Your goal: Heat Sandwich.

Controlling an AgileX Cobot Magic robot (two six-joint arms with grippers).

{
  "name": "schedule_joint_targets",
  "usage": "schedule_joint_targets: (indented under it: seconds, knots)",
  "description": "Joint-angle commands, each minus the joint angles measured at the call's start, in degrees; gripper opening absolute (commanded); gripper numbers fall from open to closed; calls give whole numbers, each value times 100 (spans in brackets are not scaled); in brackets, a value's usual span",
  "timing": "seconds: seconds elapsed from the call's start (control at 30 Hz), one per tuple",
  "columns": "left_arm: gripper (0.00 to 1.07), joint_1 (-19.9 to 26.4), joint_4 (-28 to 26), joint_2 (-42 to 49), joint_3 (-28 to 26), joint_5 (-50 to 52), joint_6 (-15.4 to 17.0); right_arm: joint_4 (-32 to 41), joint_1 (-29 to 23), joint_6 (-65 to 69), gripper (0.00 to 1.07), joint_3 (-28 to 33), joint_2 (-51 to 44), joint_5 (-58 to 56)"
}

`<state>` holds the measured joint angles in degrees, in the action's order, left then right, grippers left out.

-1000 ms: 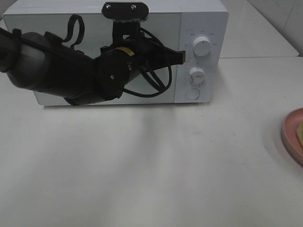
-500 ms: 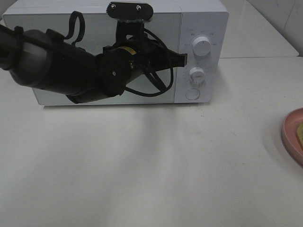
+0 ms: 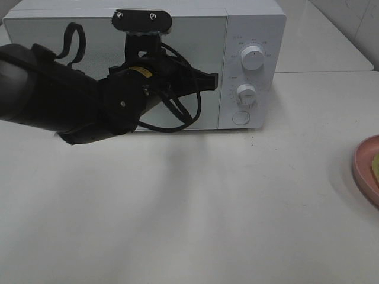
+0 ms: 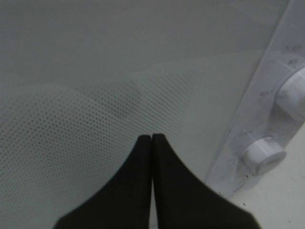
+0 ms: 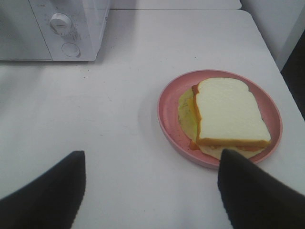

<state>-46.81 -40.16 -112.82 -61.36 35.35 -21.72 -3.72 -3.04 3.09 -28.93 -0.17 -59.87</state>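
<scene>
My left gripper [image 3: 212,77], clenched on nothing, hangs before the shut microwave door [image 4: 95,86], tips toward its right edge beside the knobs [image 3: 253,58]. Far right, the sandwich [image 5: 229,113] lies flat on its pink plate [image 5: 167,102], straight ahead of my right gripper [image 5: 150,186], whose jaws stand released and empty, clearly nearer. The closed door blocks the way.

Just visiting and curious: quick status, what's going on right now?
Left gripper shut, at the closed microwave door. Right gripper open, empty, above the table. Sandwich on its plate, untouched. Closed door in the way.
</scene>
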Motion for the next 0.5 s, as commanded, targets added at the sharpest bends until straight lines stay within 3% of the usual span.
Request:
schedule_joint_targets:
  seconds: [0.03, 0.13, 0.2, 0.23, 0.27, 0.3, 0.37, 0.5]
  knots:
    - [1, -172, -63, 367, 338, 63, 23, -17, 34, -52, 73, 0, -160, 34]
    - [1, -229, -74, 527, 527, -34, 29, -17, 34, -52, 73, 0, -160, 34]
    - [17, -246, -80, 773, 733, -647, 23, -17, 34, -52, 73, 0, -160, 34]
    - [17, -246, -80, 773, 733, -647, 23, -17, 34, -52, 73, 0, -160, 34]
    - [30, -246, -80, 859, 779, -963, 23, -17, 34, -52, 73, 0, -160, 34]
    - [65, -246, -86, 985, 825, -1507, 23, -17, 34, -52, 73, 0, -160, 34]
    - [106, -246, -80, 1106, 859, -2011, 0, -17, 34, -52, 73, 0, -160, 34]
    - [101, -241, 86, 1312, 859, -2790, -17, -17, 34, -52, 73, 0, -160, 34]
